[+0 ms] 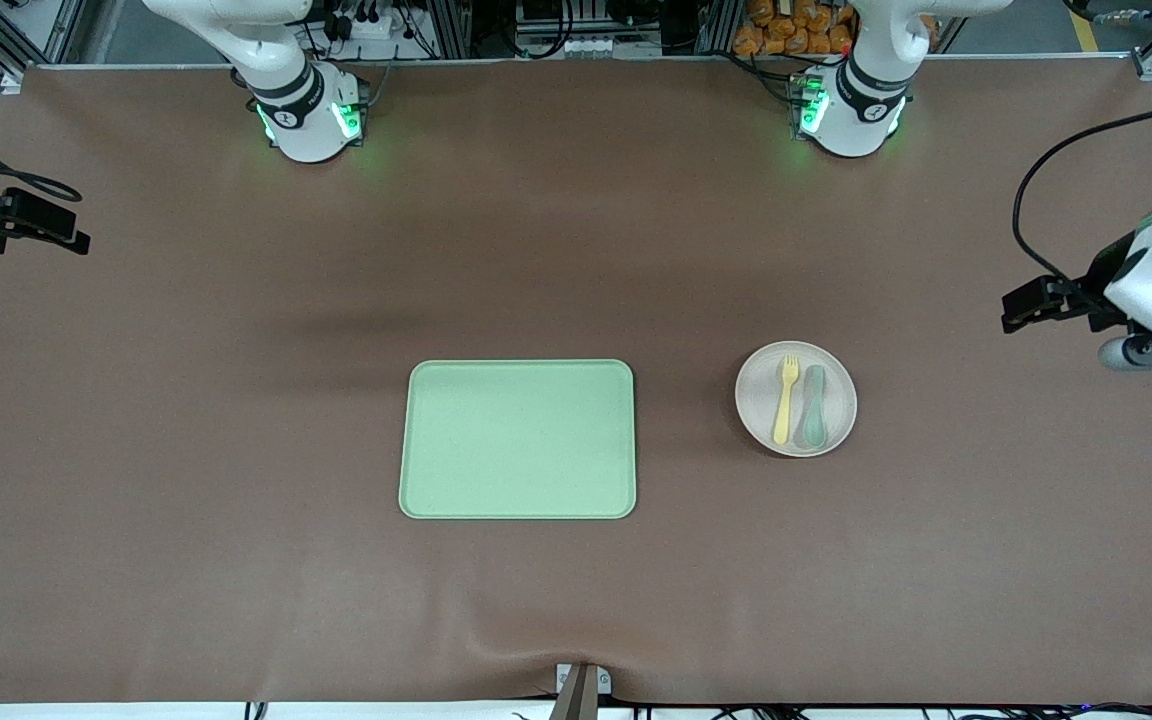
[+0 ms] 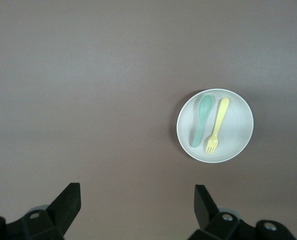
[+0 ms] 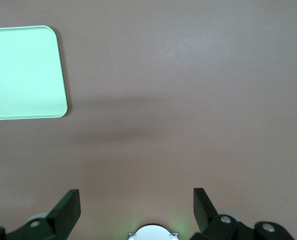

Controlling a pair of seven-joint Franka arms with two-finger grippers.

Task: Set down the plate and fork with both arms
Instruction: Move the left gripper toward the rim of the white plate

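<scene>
- The left end effector (image 2: 133, 210) hangs with its fingers spread wide and empty, over bare table (image 1: 576, 250) at the left arm's end, well apart from the plate (image 1: 796, 398).
- The right end effector (image 3: 136, 210) is likewise spread open and holds nothing, over bare table at the right arm's end, well apart from the tray (image 1: 518, 439).
- The plate rests on the table, between the left end effector and the tray; the fork (image 1: 785, 398) lies in it, just beside the spoon (image 1: 814, 405).
- Risk, as I judge it: fork and spoon lie so close that fingers closing on the fork may nudge or catch the spoon as well.
- The low rim offers little to pinch, so the plate may slip or tilt and spill both utensils when lifted.
- The fork is nearer the left end effector than the right, so the right arm would reach across the tray; both arms meeting at the plate could collide.
- Nothing stands between either end effector and the plate or tray.
</scene>
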